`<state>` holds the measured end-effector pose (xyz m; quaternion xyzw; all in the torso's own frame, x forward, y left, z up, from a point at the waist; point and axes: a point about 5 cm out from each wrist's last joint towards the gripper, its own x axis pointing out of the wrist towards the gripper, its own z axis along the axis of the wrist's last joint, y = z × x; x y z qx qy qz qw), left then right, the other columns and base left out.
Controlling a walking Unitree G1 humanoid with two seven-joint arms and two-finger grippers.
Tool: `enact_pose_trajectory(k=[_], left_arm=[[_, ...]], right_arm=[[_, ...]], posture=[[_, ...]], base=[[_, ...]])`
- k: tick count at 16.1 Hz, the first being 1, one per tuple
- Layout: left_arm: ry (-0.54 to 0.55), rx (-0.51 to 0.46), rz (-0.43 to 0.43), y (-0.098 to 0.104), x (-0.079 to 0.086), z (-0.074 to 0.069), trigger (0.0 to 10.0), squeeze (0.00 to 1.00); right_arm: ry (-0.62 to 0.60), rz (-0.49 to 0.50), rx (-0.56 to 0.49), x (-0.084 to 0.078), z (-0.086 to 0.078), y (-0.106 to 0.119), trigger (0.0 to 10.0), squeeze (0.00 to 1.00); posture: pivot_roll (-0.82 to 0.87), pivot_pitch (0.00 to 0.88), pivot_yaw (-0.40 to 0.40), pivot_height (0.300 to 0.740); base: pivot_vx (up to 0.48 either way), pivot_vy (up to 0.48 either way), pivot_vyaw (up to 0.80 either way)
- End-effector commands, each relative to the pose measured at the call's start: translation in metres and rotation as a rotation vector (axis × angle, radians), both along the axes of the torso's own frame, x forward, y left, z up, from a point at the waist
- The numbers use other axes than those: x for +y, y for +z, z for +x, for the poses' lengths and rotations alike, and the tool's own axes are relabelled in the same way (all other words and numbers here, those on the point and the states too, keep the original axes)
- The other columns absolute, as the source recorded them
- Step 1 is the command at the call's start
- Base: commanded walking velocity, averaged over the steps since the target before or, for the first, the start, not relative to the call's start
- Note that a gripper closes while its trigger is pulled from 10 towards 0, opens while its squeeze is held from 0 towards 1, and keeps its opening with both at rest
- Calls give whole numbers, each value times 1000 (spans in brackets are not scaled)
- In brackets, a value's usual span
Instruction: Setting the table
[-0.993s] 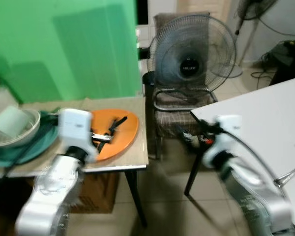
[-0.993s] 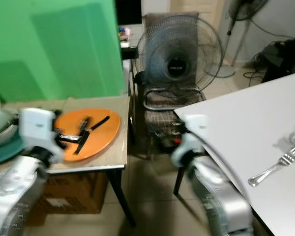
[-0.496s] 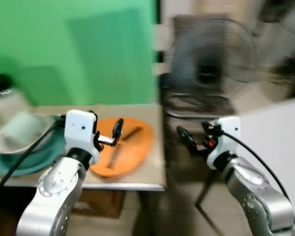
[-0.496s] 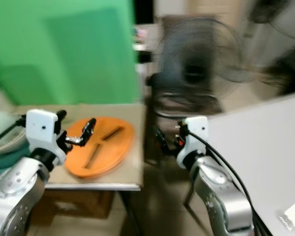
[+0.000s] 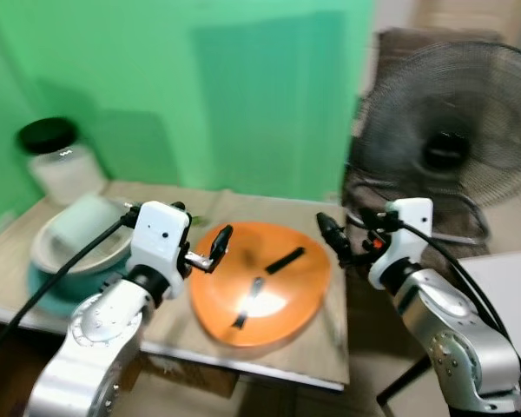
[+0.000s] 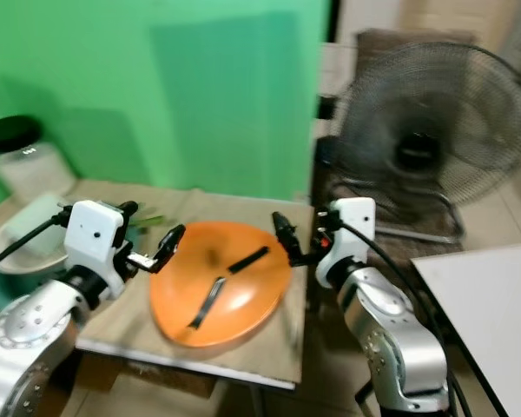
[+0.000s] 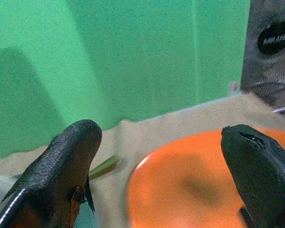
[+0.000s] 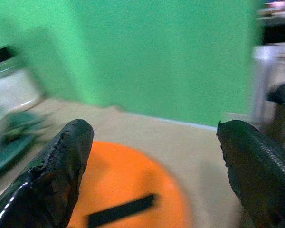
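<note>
Two robot claws hover over a beige tabletop (image 5: 87, 300), both spread wide and holding nothing. The left claw (image 5: 206, 252) sits left of centre in the frame, just beside the near-left rim of an orange plate (image 5: 265, 291). The right claw (image 5: 334, 239) hangs at centre right, above the plate's far-right rim.

Two strips of dark tape are stuck on the plate, one slanting toward the upper right, one nearer the front.

Judged risk: the plate lies close to the tabletop's front edge, so a nudge from either claw could slide it off.

At the left edge, a pale bowl (image 5: 74, 239) rests on a teal dish (image 5: 48, 291); behind it stands a black-lidded jar (image 5: 59, 161). A standing fan (image 5: 456, 139) fills the upper right, close behind the right arm.
</note>
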<state>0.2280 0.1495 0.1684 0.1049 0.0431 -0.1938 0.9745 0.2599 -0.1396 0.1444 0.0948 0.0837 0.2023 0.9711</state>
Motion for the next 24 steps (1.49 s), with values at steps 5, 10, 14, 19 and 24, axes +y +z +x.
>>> enact_pose_trajectory(k=[5,10,14,19,24], left_arm=[[-160,87,84,-16,3,-4,10000,0],[-226,174,138,-46,11,-3,10000,0],[-310,216,149,-64,4,-10,10000,0],[-304,226,193,-74,13,-18,10000,0],[-323,220,197,-81,15,-24,10000,0]], right_arm=[[184,-23,-17,-10,8,5,10000,0],[327,-43,52,-16,3,-7,10000,0],[321,-109,137,-34,1,-26,10000,0],[337,-82,119,-41,3,-23,10000,0],[412,-58,117,-37,6,-23,10000,0]], posture=[[-26,0,30,740],[-29,0,16,740],[-43,0,27,740],[-60,0,38,740],[-50,0,27,740]], base=[[0,0,0],[0,0,0],[0,0,0],[0,0,0],[0,0,0]])
